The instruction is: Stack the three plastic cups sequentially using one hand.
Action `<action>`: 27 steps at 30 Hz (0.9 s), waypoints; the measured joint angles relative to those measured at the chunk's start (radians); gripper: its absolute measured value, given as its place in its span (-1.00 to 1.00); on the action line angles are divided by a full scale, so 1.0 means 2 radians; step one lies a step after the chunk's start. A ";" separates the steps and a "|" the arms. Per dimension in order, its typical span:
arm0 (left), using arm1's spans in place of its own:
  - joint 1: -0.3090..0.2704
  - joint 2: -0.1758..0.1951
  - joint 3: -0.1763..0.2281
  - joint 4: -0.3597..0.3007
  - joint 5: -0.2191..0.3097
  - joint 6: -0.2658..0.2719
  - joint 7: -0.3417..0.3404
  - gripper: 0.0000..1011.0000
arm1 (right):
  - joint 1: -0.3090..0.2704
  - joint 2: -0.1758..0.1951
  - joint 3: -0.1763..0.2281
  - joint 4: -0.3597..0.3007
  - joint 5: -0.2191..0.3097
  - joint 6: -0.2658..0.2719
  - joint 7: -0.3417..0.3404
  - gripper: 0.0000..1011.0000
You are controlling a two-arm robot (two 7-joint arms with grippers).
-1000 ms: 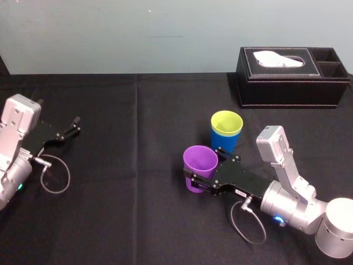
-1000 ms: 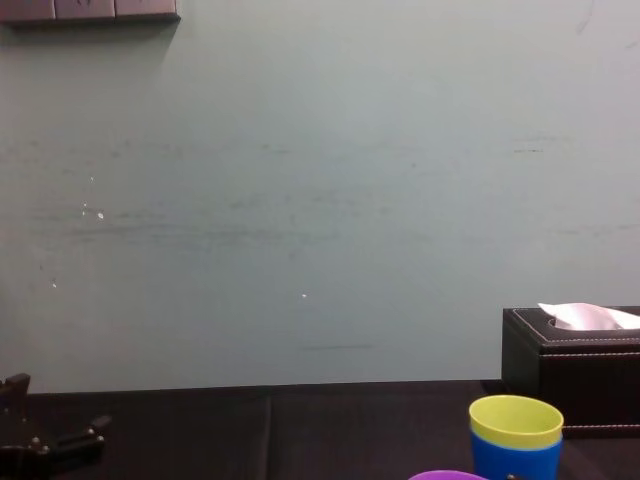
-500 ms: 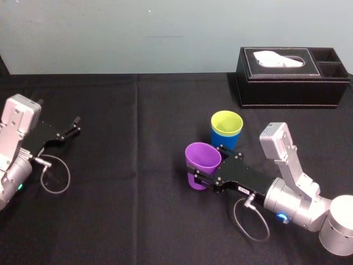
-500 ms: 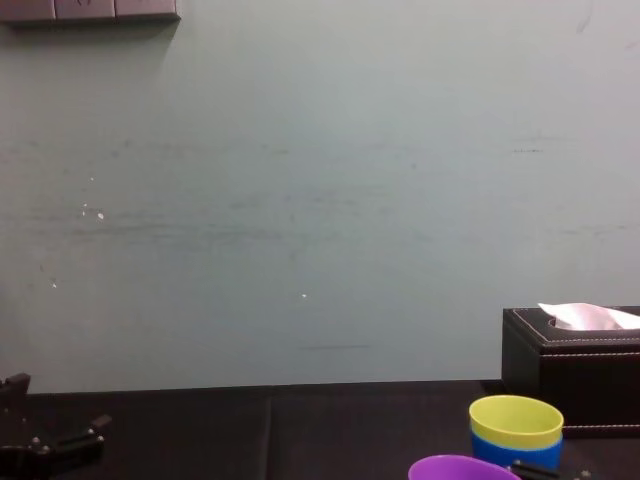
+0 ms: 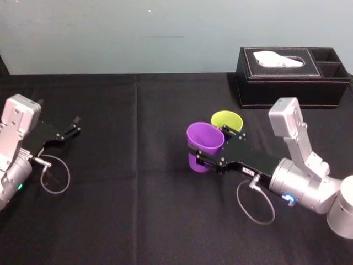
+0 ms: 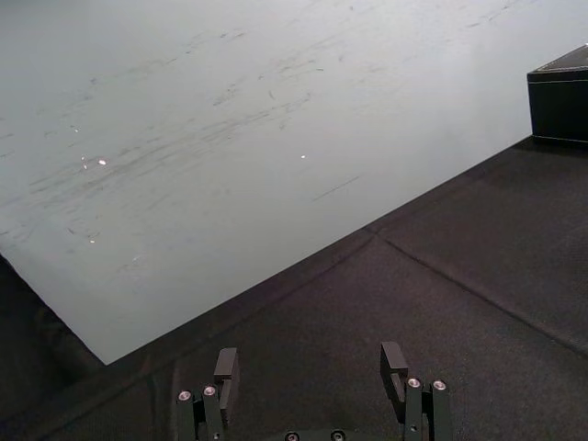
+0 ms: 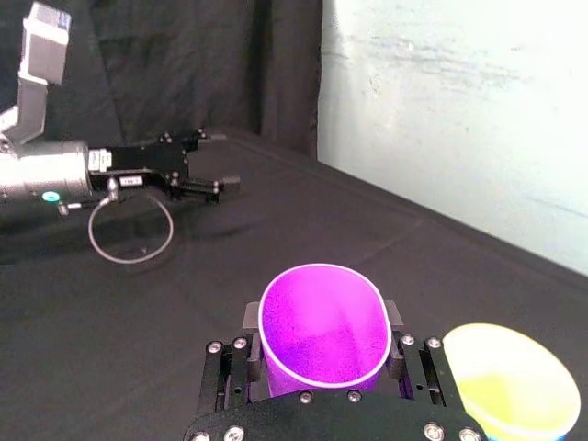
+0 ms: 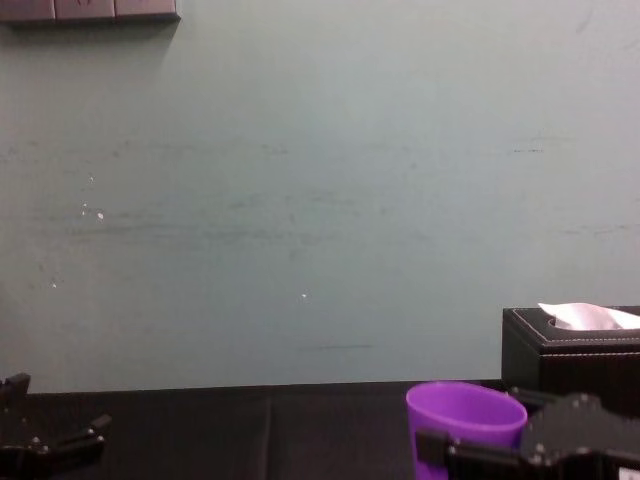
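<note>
Stacking step in hand: R gripper point(image 5: 208, 146) pinches the purple cup point(image 5: 205, 138), held off the table point(image 5: 138, 215) right of centre, just beside the yellow-green cup point(image 5: 227, 120). Next, I'd judge: carry it over that rim, level it, lower straight in. L gripper point(image 5: 71, 126) parked near the left edge, jaws spread.

Right gripper point(image 5: 199, 157) aloft, jaws clamping purple cup point(image 5: 206, 140); left gripper point(image 5: 76, 125) parked, jaws apart.
</note>
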 joint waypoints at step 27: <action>0.000 0.000 0.000 0.000 0.000 0.000 0.000 1.00 | 0.078 0.025 0.011 -0.004 0.003 0.053 -0.017 0.44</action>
